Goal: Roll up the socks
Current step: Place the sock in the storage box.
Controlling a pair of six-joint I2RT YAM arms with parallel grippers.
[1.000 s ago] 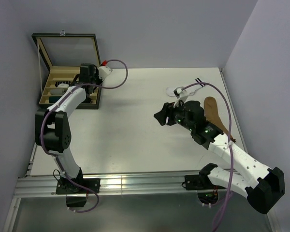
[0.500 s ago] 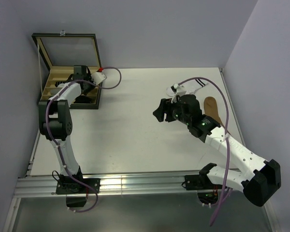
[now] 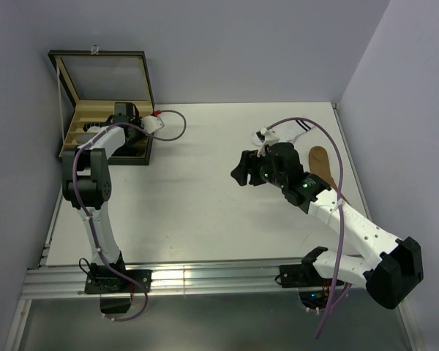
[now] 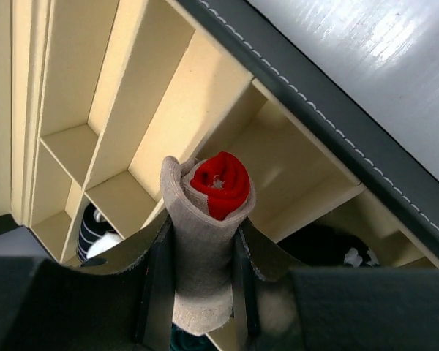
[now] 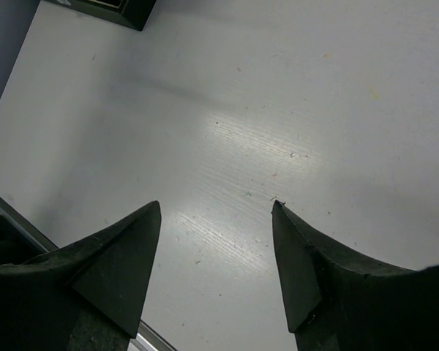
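My left gripper is over the open black box at the far left. In the left wrist view it is shut on a rolled beige sock with a red core, held above the box's beige compartments. A rolled black-and-white striped sock sits in one compartment, and a black sock in another. My right gripper is open and empty above the bare table; it also shows in the right wrist view. A flat brown sock lies behind the right arm.
The box lid stands open against the back wall. Walls close in the table at the back, left and right. A metal rail runs along the near edge. The box corner shows at the top of the right wrist view.
My left gripper has moved down over the box's compartments, carrying the rolled sock. My right gripper has barely moved.
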